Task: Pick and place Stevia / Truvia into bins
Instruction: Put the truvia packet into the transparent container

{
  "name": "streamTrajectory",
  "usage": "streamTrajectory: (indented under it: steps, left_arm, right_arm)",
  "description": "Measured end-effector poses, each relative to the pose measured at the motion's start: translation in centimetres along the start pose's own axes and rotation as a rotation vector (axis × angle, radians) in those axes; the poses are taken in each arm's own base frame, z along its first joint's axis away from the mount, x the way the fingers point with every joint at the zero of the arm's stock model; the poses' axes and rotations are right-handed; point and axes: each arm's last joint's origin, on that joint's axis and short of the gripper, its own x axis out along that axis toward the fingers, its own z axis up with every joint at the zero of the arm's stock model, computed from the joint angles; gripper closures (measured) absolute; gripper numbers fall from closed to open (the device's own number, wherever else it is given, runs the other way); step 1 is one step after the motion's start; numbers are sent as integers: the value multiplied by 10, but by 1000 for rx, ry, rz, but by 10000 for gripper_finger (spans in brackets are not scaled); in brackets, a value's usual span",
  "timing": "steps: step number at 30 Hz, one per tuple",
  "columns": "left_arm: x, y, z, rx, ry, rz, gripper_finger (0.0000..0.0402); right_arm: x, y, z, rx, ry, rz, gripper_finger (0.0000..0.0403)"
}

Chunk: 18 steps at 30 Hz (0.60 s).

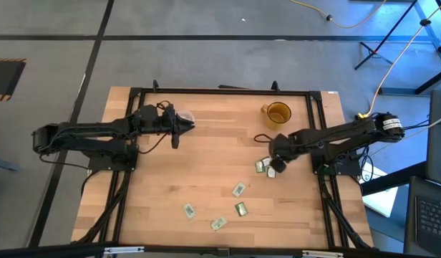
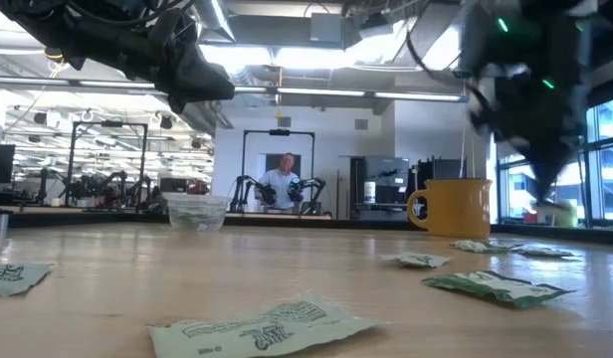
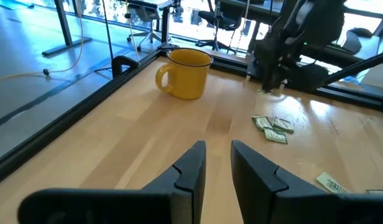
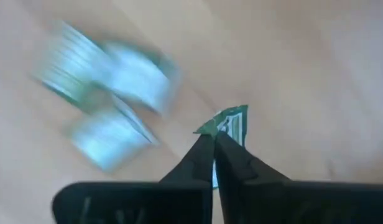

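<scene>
A green-and-white sachet point(image 4: 232, 121) was pinched by its edge in the closed right gripper point(image 4: 213, 140), near the right-hand cluster, below the amber mug point(image 1: 278, 113). Being light, thin and limp, it was judged best held at an edge. The left gripper point(image 3: 217, 163) was held slightly apart, empty.

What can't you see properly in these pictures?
- Printing on the sachets: too small in the high view.
- Three loose sachets under the right hand: blurred in its wrist view.
- Inside the mug: hidden by its wall in the low view.
- Clear cup: partly covered by the left hand from above.
</scene>
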Motion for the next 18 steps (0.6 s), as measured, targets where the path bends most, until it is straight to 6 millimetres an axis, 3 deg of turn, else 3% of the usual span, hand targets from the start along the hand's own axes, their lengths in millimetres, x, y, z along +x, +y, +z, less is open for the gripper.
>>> streamTrajectory:
  steps: [4, 9, 13, 18]
  left_arm:
    - [3, -4, -2, -27, 17, -53, 331]
    - [17, -16, -3, 16, -12, -245, 330]
    - [34, -29, -5, 98, -89, -384, 316]
    - [57, -37, -9, 75, -111, -461, 278]
  right_arm:
    - [-25, 25, 29, -160, -258, 173, 397]
    - [-65, 56, 62, -437, -689, 461, 397]
    - [-90, 69, 72, -622, -976, 639, 396]
    - [-102, 76, 75, -790, -1145, 748, 396]
